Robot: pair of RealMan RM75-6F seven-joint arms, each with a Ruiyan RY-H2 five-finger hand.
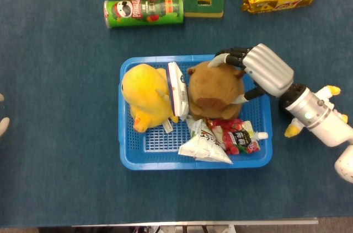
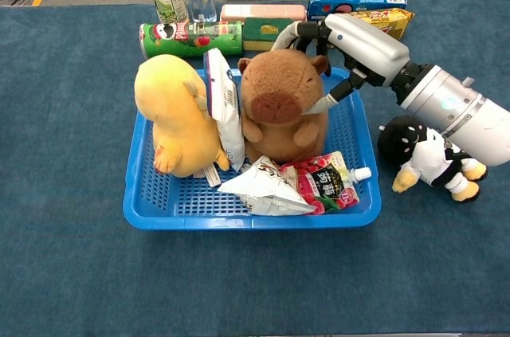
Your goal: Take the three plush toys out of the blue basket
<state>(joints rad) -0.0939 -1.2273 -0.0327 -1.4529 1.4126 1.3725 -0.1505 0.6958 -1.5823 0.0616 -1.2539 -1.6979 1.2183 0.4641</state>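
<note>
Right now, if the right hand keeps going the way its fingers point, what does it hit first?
The brown plush toy. The right hand already curls over its head, fingers pointing level across at it; they look touching or nearly so, though depth is unclear.

White packet [image 2: 224,106] wedged between yellow plush [image 2: 174,114], brown plush [image 2: 280,106]

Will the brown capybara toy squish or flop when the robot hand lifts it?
Probably squishes: the brown capybara toy looks like soft, rounded plush, and the right hand wraps its head. Likely light for its size. It may drag the snack packets leaning against it in the blue basket.
</note>
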